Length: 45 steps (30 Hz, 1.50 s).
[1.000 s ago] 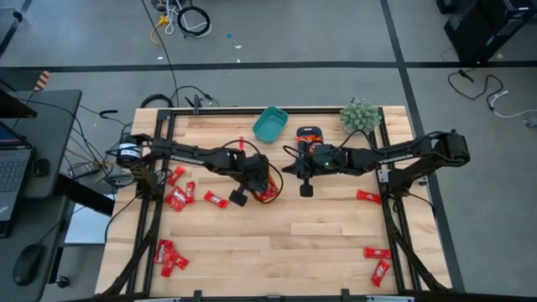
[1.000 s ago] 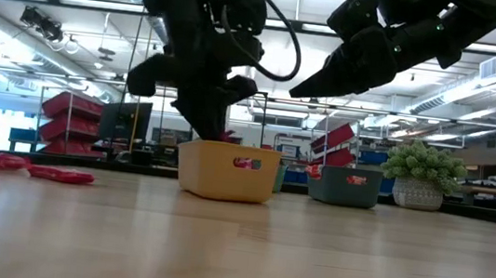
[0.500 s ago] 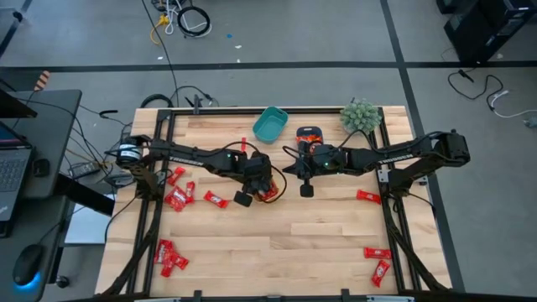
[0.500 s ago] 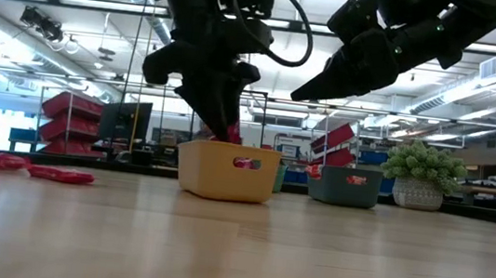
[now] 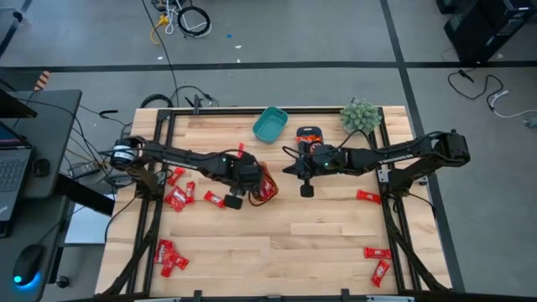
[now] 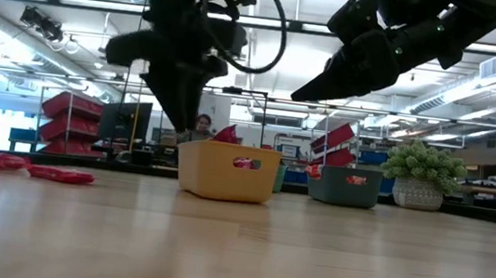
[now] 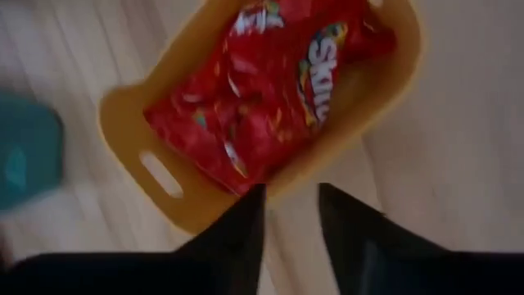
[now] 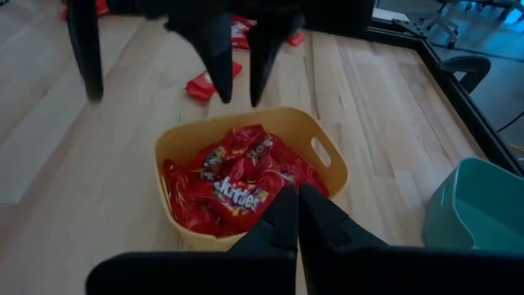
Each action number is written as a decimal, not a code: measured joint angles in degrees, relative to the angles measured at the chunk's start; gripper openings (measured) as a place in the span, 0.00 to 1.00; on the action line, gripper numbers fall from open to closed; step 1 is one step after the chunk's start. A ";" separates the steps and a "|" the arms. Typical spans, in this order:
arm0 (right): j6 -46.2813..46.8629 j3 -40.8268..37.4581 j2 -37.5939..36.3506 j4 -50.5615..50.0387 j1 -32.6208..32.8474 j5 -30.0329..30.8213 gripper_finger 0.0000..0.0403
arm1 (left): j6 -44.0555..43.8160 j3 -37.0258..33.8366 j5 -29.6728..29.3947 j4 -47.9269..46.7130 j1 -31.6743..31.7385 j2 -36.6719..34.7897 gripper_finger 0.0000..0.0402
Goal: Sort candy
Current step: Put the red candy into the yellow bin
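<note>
Left fingers [image 7: 291,215] withdrawn, shiny red candy [image 7: 270,90] (binned)

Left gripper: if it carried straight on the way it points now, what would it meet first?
Probably the near rim of the yellow bin, which lies just past the left gripper; beyond that rim, the red candy piled inside. Depth is unclear.

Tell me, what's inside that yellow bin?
The yellow bin holds a heap of red wrapped candy, several packs deep. The top wrappers cover whatever lies beneath, so the bin's floor and the count stay hidden.
</note>
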 joint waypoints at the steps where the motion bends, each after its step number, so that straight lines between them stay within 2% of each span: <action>1: 0.03 0.00 0.00 -0.22 0.00 0.00 0.00 | -1.90 0.00 1.04 -0.94 0.04 -0.33 0.23; 4: 0.06 0.00 0.00 -0.56 0.00 0.00 0.00 | -7.68 -0.17 3.89 -4.92 0.10 -2.66 0.07; 6: 0.08 0.00 0.00 -0.55 0.00 0.00 0.00 | -12.38 -0.42 5.68 -5.98 0.09 -4.79 0.02; 11: 0.03 0.00 0.00 -0.45 -0.01 -0.01 0.00 | -25.12 -4.76 6.66 -9.56 -0.42 -11.05 0.01; 17: -0.01 0.00 0.00 -0.42 -0.01 -0.06 0.00 | -43.19 -14.27 9.07 -12.10 -3.72 -18.33 0.00; 24: 0.03 0.00 0.00 -0.26 -0.02 -0.20 0.00 | -70.95 -23.74 10.15 -13.79 -8.31 -26.19 0.00; 27: 0.01 0.00 0.00 -0.01 -0.02 -0.20 0.00 | -78.25 -26.98 11.18 -14.64 -10.42 -28.77 0.00; 32: -0.01 0.00 0.00 -0.03 -0.01 -0.22 0.00 | -83.61 -30.57 11.65 -15.98 -12.64 -30.24 0.02; 36: -0.01 0.00 0.00 0.07 -0.07 -0.22 0.00 | -85.53 -32.79 13.12 -16.34 -12.68 -30.11 0.07; 40: -0.01 0.00 0.00 0.40 -0.07 -0.22 0.00 | -87.08 -34.70 15.15 -15.67 -12.67 -30.08 0.16; 45: -0.01 0.00 0.00 0.40 -0.07 -0.24 0.00 | -87.77 -34.71 14.74 -15.59 -12.68 -29.86 0.30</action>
